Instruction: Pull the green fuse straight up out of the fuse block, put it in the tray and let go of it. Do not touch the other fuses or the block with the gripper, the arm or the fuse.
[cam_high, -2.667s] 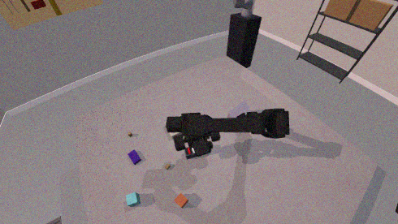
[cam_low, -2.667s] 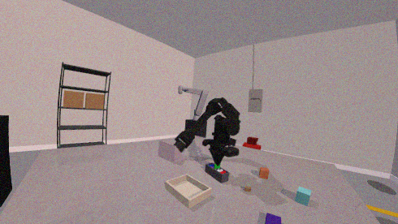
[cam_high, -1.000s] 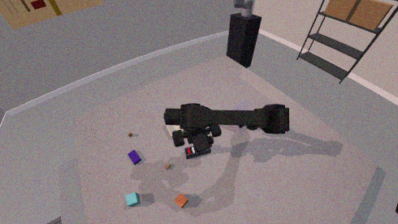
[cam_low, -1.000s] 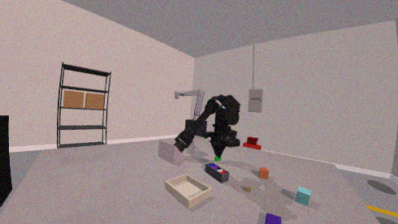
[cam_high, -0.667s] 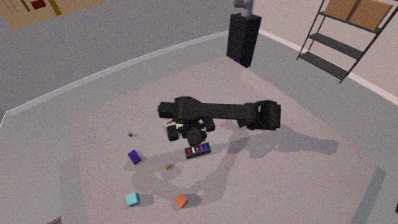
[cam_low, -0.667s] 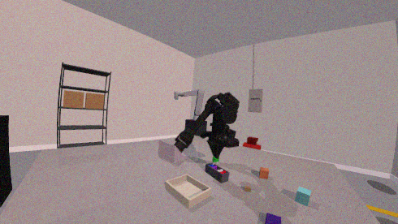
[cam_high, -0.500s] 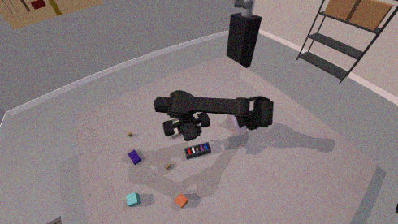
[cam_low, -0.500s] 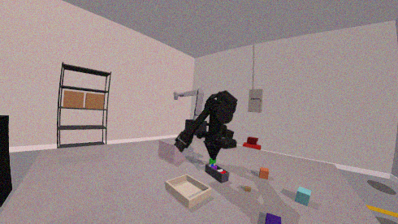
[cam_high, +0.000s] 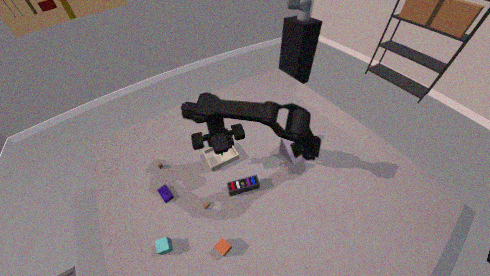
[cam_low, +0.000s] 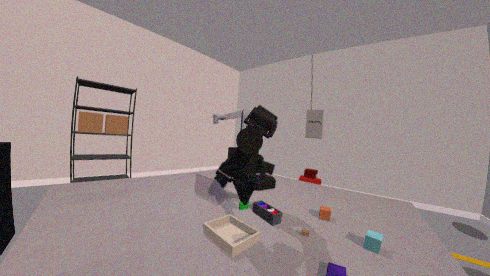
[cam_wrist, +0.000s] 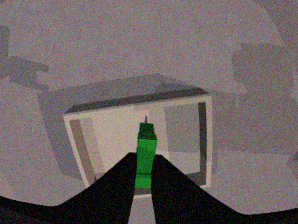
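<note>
My gripper (cam_high: 220, 148) (cam_low: 243, 198) (cam_wrist: 144, 161) is shut on the green fuse (cam_wrist: 145, 141) (cam_low: 243, 205) and holds it upright above the beige open tray (cam_high: 220, 166) (cam_low: 235, 247) (cam_wrist: 79, 137). In the wrist view the fuse hangs over the tray's inside, clear of its walls. The black fuse block (cam_high: 243, 184) (cam_low: 267, 212) stands apart from the tray, with blue, purple, white and red fuses still in it. The arm reaches over from its base on the right in the top view.
On the floor lie a purple block (cam_high: 165, 193) (cam_low: 336, 269), a cyan cube (cam_high: 163, 245) (cam_low: 373, 241), an orange cube (cam_high: 222, 246) (cam_low: 325, 213) and a small brown piece (cam_high: 206, 204). A black cabinet (cam_high: 299, 47) and a shelf rack (cam_high: 425, 45) stand at the back.
</note>
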